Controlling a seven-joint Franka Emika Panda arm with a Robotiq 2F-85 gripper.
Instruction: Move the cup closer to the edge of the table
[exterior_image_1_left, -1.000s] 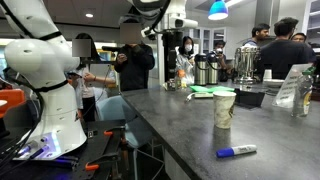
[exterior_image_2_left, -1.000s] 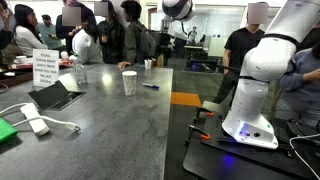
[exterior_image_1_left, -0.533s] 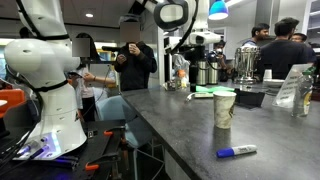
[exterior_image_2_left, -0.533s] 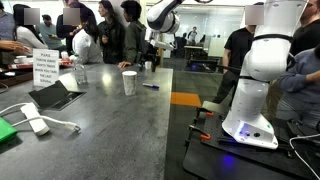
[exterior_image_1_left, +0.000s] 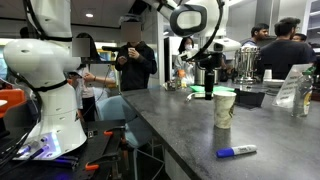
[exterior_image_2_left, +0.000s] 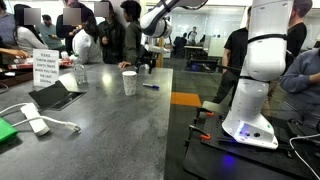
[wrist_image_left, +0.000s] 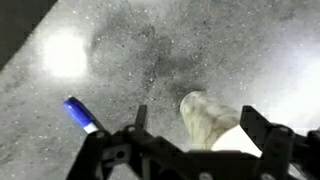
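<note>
The tall off-white paper cup (exterior_image_1_left: 224, 107) stands upright on the dark grey table (exterior_image_1_left: 190, 135). It also shows in an exterior view (exterior_image_2_left: 129, 83) and from above in the wrist view (wrist_image_left: 208, 122), lying between my fingers in the picture but well below them. My gripper (exterior_image_1_left: 207, 72) hangs in the air above and behind the cup, fingers spread and empty. It shows in an exterior view (exterior_image_2_left: 147, 60) and in the wrist view (wrist_image_left: 197, 128).
A blue-capped marker (exterior_image_1_left: 236, 152) lies on the table near the cup and shows in the wrist view (wrist_image_left: 82, 115). Steel coffee urns (exterior_image_1_left: 244, 62) stand at the back. A sign (exterior_image_2_left: 45, 68), tablet (exterior_image_2_left: 55, 95) and cable lie on the table. People stand behind.
The arm has swung across and down toward the cup, from high up behind it to above the table close to the cup. The cup and marker have not moved.
</note>
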